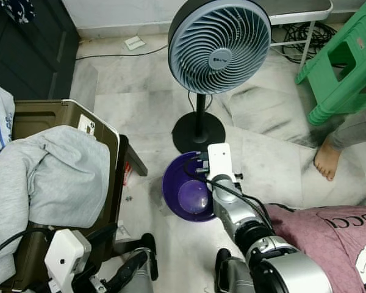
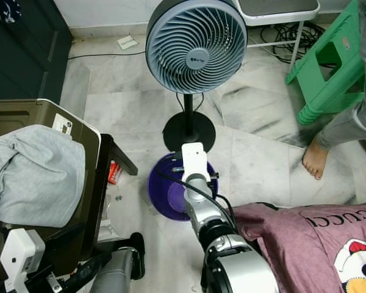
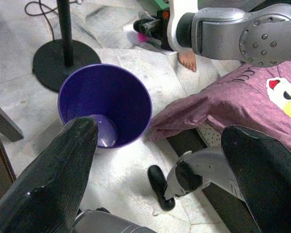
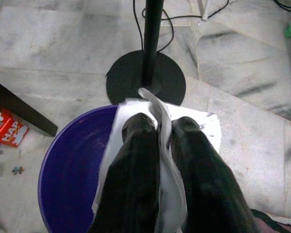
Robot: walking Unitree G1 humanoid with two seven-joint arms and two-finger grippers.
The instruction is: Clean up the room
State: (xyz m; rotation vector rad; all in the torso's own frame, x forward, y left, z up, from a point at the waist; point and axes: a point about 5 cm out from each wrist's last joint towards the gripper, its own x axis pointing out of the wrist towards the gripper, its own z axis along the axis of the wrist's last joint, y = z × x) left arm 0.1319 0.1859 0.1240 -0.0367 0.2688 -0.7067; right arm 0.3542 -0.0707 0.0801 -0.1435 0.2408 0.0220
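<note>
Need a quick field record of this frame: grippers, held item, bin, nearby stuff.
right gripper: over the round purple plastic bin, jaws shut on a white sheet of paper
left gripper: jaws open, low beside the bin, holding nothing
bin: upright on the marble floor, next to the black-based pedestal fan
nearby: grey sweatshirt draped over a brown box; person's bare foot

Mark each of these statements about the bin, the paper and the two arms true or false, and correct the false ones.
1. The right gripper holds a white paper sheet over the round purple plastic bin. True.
2. The bin lies tipped over. False: it stands upright on the marble floor.
3. The left gripper is shut on a cloth. False: its jaws are open, holding nothing.
4. A black-based standing fan is beside the bin. True.
</note>
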